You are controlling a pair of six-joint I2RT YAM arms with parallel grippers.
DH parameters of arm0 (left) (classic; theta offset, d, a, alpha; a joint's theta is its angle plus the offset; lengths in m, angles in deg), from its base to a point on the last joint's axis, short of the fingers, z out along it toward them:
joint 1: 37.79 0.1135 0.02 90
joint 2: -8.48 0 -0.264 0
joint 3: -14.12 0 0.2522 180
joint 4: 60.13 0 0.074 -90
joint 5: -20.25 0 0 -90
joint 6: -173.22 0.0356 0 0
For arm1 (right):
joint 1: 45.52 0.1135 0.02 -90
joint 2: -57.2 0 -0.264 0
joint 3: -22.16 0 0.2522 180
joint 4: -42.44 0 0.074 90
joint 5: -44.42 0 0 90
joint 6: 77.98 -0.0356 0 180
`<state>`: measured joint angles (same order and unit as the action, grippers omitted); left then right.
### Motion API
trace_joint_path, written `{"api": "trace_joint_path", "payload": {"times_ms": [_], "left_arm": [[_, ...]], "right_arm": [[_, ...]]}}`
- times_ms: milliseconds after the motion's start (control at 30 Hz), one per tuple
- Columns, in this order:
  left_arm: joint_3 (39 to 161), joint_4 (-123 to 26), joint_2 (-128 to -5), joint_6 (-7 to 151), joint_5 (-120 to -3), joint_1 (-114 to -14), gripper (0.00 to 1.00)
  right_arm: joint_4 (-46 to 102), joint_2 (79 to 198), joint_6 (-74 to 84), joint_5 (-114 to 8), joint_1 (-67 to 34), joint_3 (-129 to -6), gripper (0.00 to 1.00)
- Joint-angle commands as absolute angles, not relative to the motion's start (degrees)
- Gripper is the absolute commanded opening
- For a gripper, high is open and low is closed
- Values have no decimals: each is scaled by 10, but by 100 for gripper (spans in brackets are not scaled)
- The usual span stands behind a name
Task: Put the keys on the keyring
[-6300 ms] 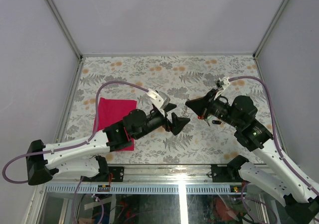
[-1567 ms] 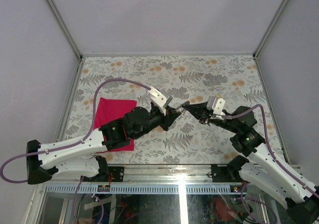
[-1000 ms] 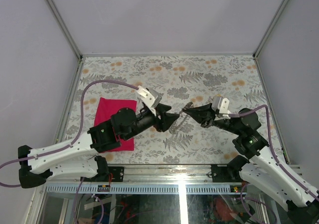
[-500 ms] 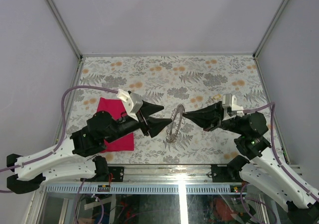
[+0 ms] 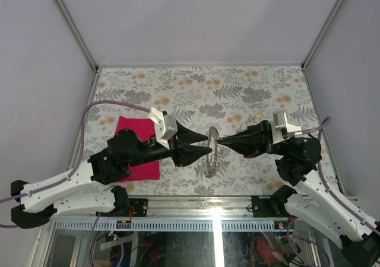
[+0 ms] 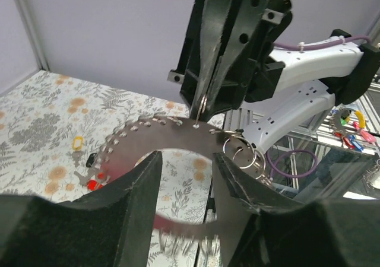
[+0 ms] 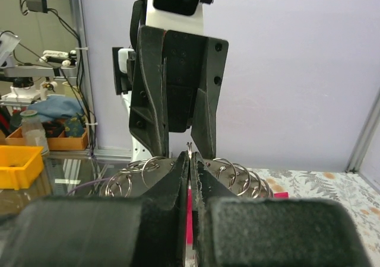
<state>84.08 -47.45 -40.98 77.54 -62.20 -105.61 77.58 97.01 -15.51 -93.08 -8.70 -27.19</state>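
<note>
Above the flowered worktop [image 5: 261, 89] the two arms meet nose to nose near its middle, and the task looks to be at an early stage: the ring is in hand, but no key appears to be threaded on it. The left fingers [image 6: 127, 202] are partly open, closing, and grip nothing, one to each side of the lower arc of the keyring [image 6: 160, 124]. The right fingers [image 7: 172, 184] are pressed together, pinching the ring's upper edge and holding it in the air between the two arms. The keyring reads as a thin, flat, silvery hoop turned on edge, with a row of little loops along its rim and a bunch of small rings [image 6: 240, 151] hanging beside the pinch. The keys [image 6: 92, 184], red and dark heads among them, lie loose on the worktop beyond the hoop, well apart from it, so picking up and threading each one is all left to do.
</note>
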Motion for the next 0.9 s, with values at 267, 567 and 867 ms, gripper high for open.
{"api": "trace_joint_path", "payload": {"times_ms": [267,567,867], "left_arm": [[864,-550,-405,785,-577,-1056,36],[866,-550,-419,785,-582,-1055,35],[873,-552,-430,785,-576,-1055,27]], "right_arm": [[871,989,-198,-984,-82,-278,0],[876,989,-209,-1002,-82,-281,0],[864,982,-207,-1008,-83,-276,0]]}}
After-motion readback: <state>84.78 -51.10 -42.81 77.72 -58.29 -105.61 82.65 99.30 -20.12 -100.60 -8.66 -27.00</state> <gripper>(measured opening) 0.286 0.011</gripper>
